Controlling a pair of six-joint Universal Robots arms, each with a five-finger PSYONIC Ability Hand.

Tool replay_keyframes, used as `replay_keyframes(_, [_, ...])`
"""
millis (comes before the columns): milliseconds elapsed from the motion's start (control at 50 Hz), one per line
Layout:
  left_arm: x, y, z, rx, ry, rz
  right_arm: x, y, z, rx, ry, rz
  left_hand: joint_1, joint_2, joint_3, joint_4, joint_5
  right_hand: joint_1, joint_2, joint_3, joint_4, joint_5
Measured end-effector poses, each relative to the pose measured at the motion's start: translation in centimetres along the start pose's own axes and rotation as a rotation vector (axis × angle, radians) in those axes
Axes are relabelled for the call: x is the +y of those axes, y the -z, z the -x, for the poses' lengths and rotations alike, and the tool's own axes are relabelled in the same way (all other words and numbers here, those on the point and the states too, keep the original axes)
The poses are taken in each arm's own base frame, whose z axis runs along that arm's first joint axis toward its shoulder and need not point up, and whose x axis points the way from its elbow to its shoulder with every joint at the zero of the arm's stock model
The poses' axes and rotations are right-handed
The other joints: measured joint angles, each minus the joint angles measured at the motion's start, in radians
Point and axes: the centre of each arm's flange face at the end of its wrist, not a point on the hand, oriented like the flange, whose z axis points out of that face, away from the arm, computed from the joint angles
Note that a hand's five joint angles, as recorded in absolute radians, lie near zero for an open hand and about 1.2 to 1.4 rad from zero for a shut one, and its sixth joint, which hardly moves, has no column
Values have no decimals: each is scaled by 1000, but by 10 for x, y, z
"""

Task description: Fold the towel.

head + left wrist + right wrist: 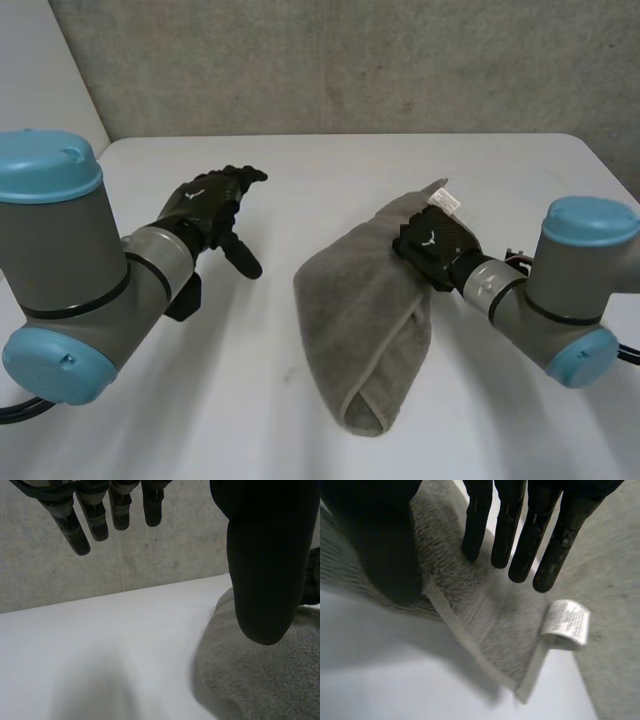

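Two hands are over the white table (330,165), and only one of them is on the towel (362,300). You'll find the grey towel right of the table's centre, folded over into a long shape that runs from a rounded, doubled end at 6 o'clock up to a corner at 1 o'clock, where a small white label (446,200) stands at the hem. Your right hand (437,243) sits on that 1 o'clock end, just inside the label corner. In its wrist view its fingers (509,535) are straight and slightly spread, their tips down on the pile of the cloth. Its thumb (387,550) is set well apart from them, over the pale hem, so the hand is relaxed, with nothing curled round the cloth. The hem there casts a shadow on the table, and the label curls up at the corner beyond the fingertips. Your left hand (213,203) is at 9 o'clock of the towel, apart from it and holding nothing. Its fingers (86,527) are straight and side by side, the thumb (262,575) is spread wide, and in the head view the thumb points down toward the tabletop. In the left wrist view the towel's near edge lies on the table past the thumb, with bare table under the fingers. A grey wall (330,60) runs behind the table at 12 o'clock.
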Motion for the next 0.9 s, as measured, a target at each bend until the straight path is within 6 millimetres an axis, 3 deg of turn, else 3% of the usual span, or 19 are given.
replay_keyframes(40, [-1, 0, 0, 1, -1, -2, 4, -7, -2, 51, 21, -26, 0, 0, 0, 0, 0, 202, 257, 253, 255, 243])
replay_keyframes(80, [-1, 1, 0, 1, -1, -3, 5, -9, -2, 66, 27, -34, 0, 0, 0, 0, 0, 202, 257, 253, 255, 243])
replay_keyframes(120, [-1, 1, -1, 1, -1, -4, 6, -14, -6, 104, 44, -59, 0, 0, 0, 0, 0, 354, 458, 464, 467, 449])
replay_keyframes(280, [-1, 2, -1, 3, -3, -4, -5, -14, -20, 155, 69, -98, -2, 0, 0, 0, 0, 358, 473, 495, 505, 478])
replay_keyframes(360, [0, 2, -2, 6, -3, -2, -21, -9, -35, 189, 85, -128, -2, 0, 0, 0, 0, 358, 473, 495, 505, 478])
replay_keyframes(440, [2, 3, -4, 10, 2, 4, -45, 0, -57, 237, 98, -165, -2, -1, 0, 0, 0, 358, 473, 495, 505, 478])
replay_keyframes(540, [9, 7, -13, 38, 46, 25, -94, 19, -87, 281, 84, -186, -2, -2, 0, -2, 0, 358, 473, 495, 505, 478])
replay_keyframes(560, [9, 7, -13, 38, 46, 25, -94, 19, -87, 281, 84, -186, -2, -2, 0, -2, 0, 358, 473, 495, 505, 478])
replay_keyframes(680, [22, 11, -28, 75, 235, 65, -150, 38, -87, 273, 73, -172, -2, -3, 0, -2, 0, 358, 473, 495, 509, 478])
replay_keyframes(780, [39, 4, -34, 80, 371, 120, -168, 52, -90, 309, 73, -151, -2, -3, 0, -2, 0, 358, 473, 495, 509, 478])
replay_keyframes(900, [63, -5, -47, 97, 418, 184, -184, 67, -90, 352, 70, -151, -2, -1, 0, 0, 0, 358, 473, 495, 509, 479])
